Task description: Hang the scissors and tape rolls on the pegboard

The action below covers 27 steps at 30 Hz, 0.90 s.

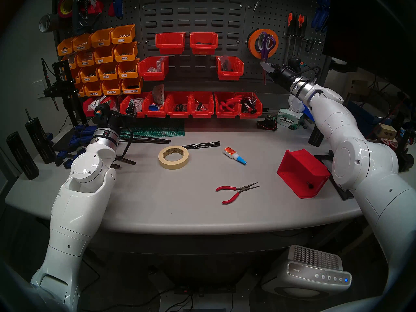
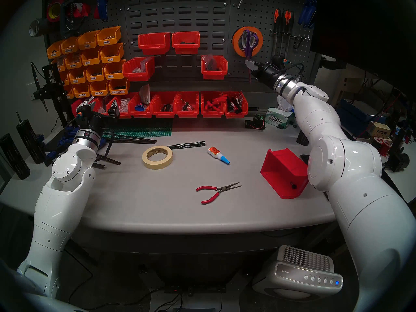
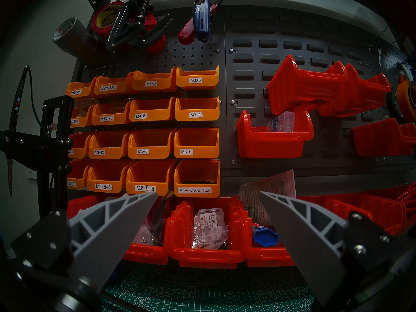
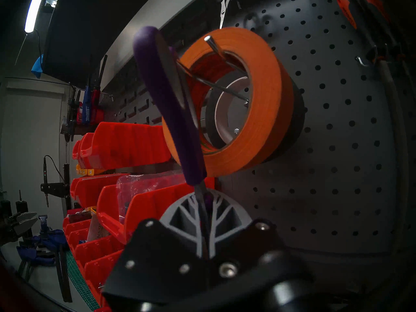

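Scissors (image 4: 171, 106) hang upright, purple handles up, blades pointing down.

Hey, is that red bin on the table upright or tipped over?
Tipped over. The red bin lies on the table with its open mouth facing sideways toward the left, not upward.

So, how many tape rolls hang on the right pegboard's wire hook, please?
2: the bright orange roll in front, the black white-cored roll behind it, against the dark grey pegboard; others may hide.
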{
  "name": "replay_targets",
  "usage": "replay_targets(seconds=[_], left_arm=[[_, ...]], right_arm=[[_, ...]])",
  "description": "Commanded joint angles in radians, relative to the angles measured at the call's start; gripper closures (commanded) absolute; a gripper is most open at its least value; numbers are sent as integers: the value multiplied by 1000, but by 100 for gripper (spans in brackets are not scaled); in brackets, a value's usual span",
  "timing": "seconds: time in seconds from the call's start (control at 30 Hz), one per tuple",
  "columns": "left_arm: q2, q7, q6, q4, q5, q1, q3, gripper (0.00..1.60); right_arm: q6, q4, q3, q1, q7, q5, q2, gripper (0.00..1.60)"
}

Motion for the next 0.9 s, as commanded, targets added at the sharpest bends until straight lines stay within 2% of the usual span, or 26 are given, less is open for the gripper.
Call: replay_targets(seconds=[0.0, 0.87], left_arm=[[2, 2, -12, -29, -2, -29, -13, 0], [2, 2, -12, -28, -2, -29, -12, 0]], right_arm=[[-16, 7, 10, 81, -11, 8, 3, 160], [-24, 88, 42, 130, -49, 21, -10, 160]])
